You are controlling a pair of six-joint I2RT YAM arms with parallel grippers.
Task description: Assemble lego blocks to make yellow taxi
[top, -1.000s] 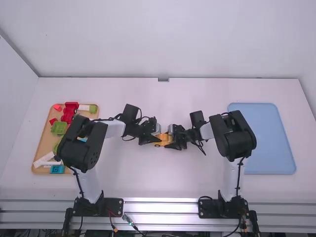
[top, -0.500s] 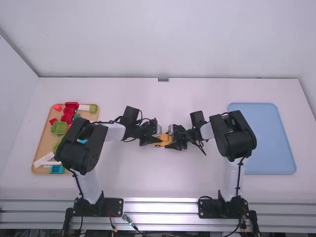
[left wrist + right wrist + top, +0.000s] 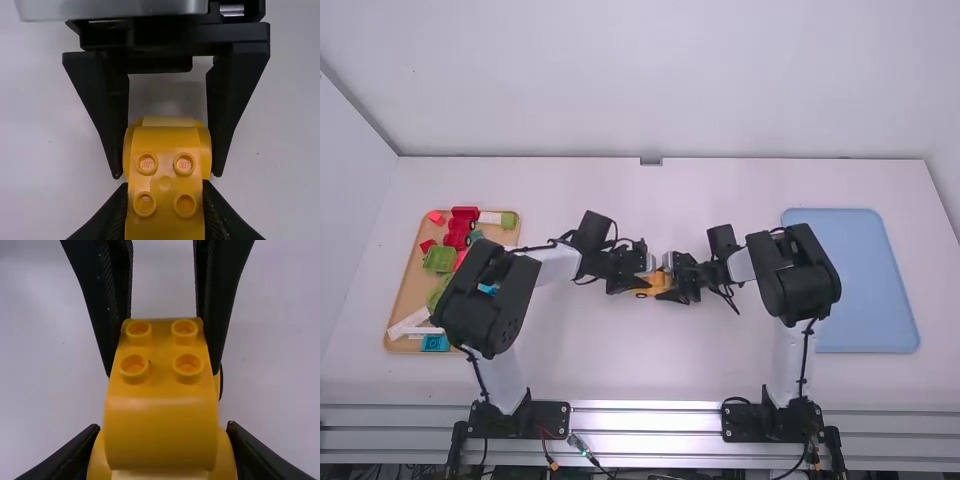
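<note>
Both the left end effector (image 3: 165, 212) and the right end effector (image 3: 162, 450) are clamped on opposite ends of the yellow taxi (image 3: 658, 284), near the middle of the desk (image 3: 670, 365). Uneven pressing or pulling out of line could twist it and pop its blocks apart. If it is raised, opening both together could drop it, well apart from the blue tray (image 3: 865, 285).

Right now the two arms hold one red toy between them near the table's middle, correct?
Not red: the high view shows a yellow toy. The left gripper and right gripper do hold it between them, near the middle of the table.
</note>
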